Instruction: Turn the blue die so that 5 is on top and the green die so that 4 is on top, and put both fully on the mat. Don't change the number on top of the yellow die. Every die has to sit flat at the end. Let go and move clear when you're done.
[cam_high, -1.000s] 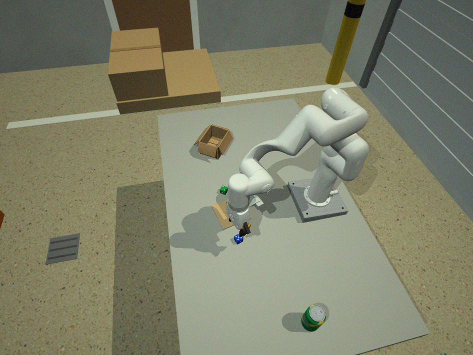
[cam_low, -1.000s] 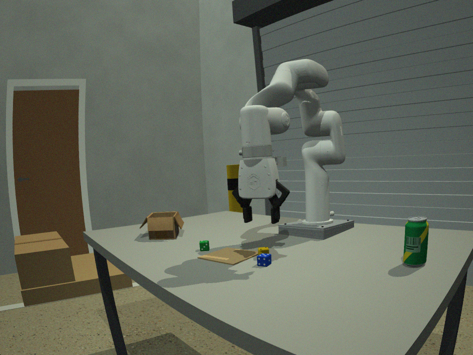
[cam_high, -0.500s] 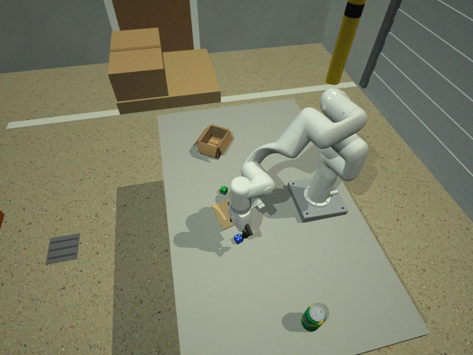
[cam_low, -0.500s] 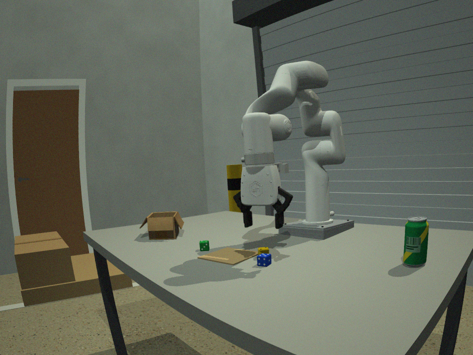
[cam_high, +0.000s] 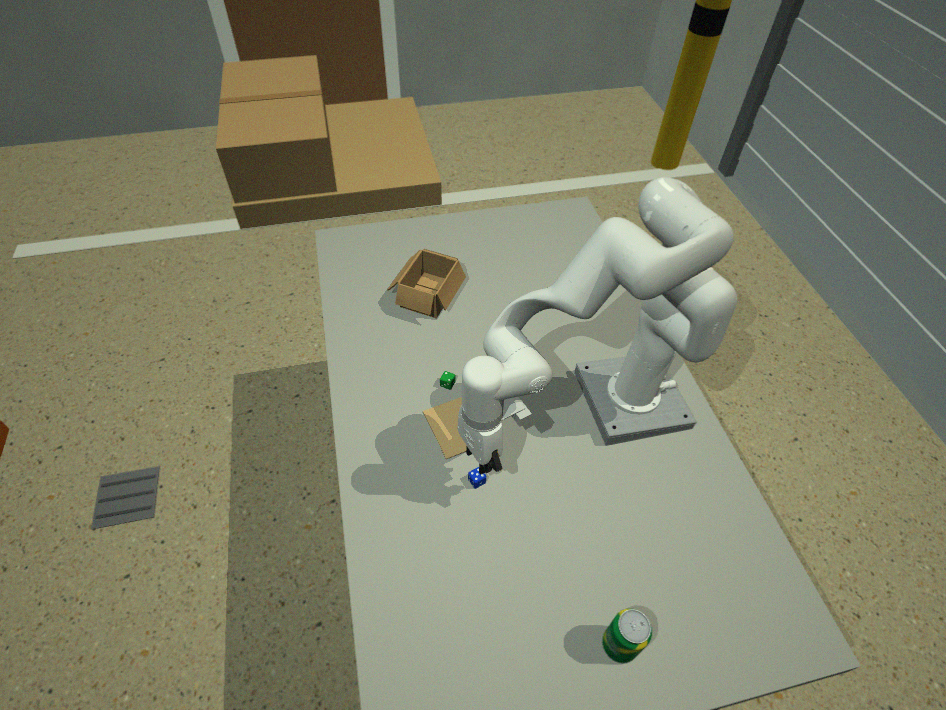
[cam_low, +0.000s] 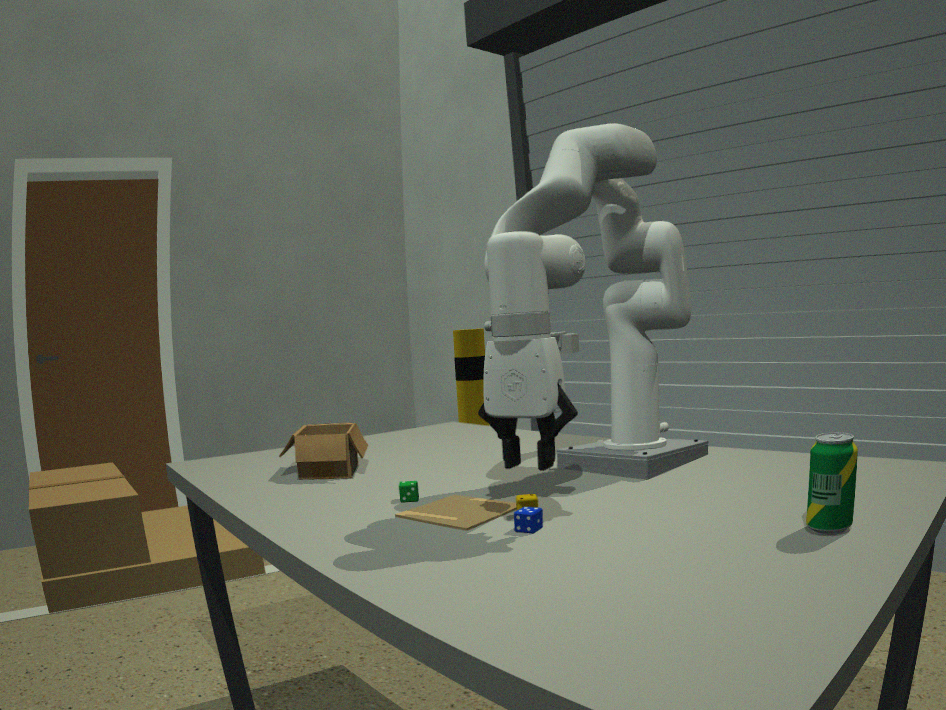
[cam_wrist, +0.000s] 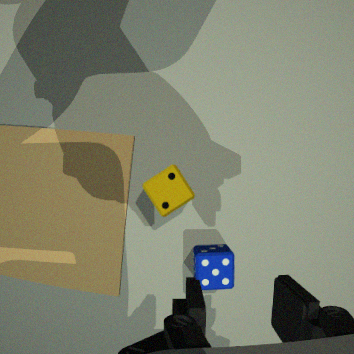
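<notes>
The blue die (cam_high: 476, 478) (cam_low: 528, 520) (cam_wrist: 214, 280) sits flat on the table off the mat, with 5 on top. The yellow die (cam_low: 527, 500) (cam_wrist: 168, 190) sits flat between the blue die and the mat's edge, 2 on top; the arm hides it in the top view. The green die (cam_high: 447, 379) (cam_low: 408, 491) lies flat off the mat's other side; its top number is too small to tell. The tan mat (cam_high: 452, 412) (cam_low: 458, 512) (cam_wrist: 50, 210) is bare. My gripper (cam_high: 489, 464) (cam_low: 528, 464) (cam_wrist: 235, 301) is partly open and empty, pointing down above the table near the blue die.
An open cardboard box (cam_high: 429, 282) (cam_low: 326, 452) stands farther back on the table, beyond the green die. A green and yellow can (cam_high: 627, 635) (cam_low: 831, 483) stands upright far from the dice. The robot's grey base plate (cam_high: 611, 420) (cam_low: 649, 460) lies behind the dice.
</notes>
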